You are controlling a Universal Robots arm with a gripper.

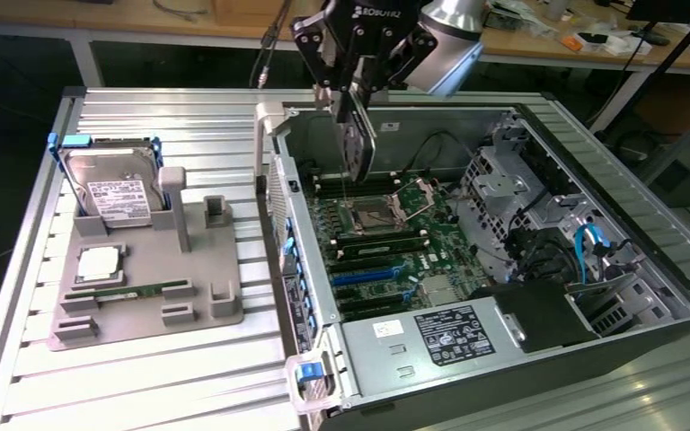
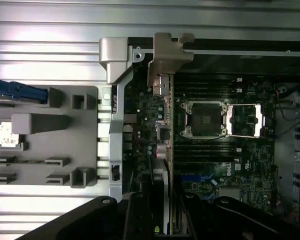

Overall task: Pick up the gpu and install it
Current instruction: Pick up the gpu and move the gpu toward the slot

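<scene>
Install step in hand: gripper (image 1: pixel 351 99) clamped on the gpu (image 1: pixel 361 153), upright over the open computer case (image 1: pixel 663 269). Seating likely demands aligning its edge with a blue slot (image 1: pixel 363 276).

gpu (image 1: pixel 358 148) black (bracket (image 2: pixel 167 55) silver); motherboard (image 1: pixel 438 241) green; parts tray (image 1: pixel 141 312) grey; table (image 1: pixel 177 377) ribbed silver.

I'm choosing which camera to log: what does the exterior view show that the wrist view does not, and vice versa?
Exterior view: the fingers clamp the thin black rectangular gpu upright above the open grey metal computer case; also a white-labelled power supply and blue cable. Wrist view: the card edge-on, with its silver metal bracket. Both: the square silver CPU socket and grey plastic parts tray.
</scene>
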